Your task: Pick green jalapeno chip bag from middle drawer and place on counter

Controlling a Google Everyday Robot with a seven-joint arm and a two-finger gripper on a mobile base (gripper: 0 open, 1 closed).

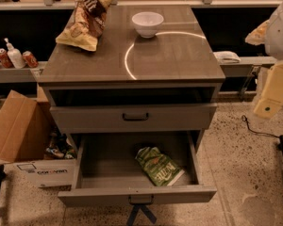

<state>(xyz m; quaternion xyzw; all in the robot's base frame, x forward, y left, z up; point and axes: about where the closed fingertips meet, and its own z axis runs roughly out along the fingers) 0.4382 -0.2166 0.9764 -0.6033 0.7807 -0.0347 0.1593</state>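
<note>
Nearest, the gripper point(141, 214) hangs high to the right of the open middle drawer point(108, 196); whether it is open cannot be told. Inside, right of centre, lies the green jalapeno chip bag point(158, 166); its glossy foil could slip free.

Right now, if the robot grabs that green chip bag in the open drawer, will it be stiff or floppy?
Probably floppy and light: the green jalapeno chip bag looks crumpled, lying flat on the middle drawer floor. Its glossy foil may slip. The gripper sits above and to the right of the drawer's handle.
</note>
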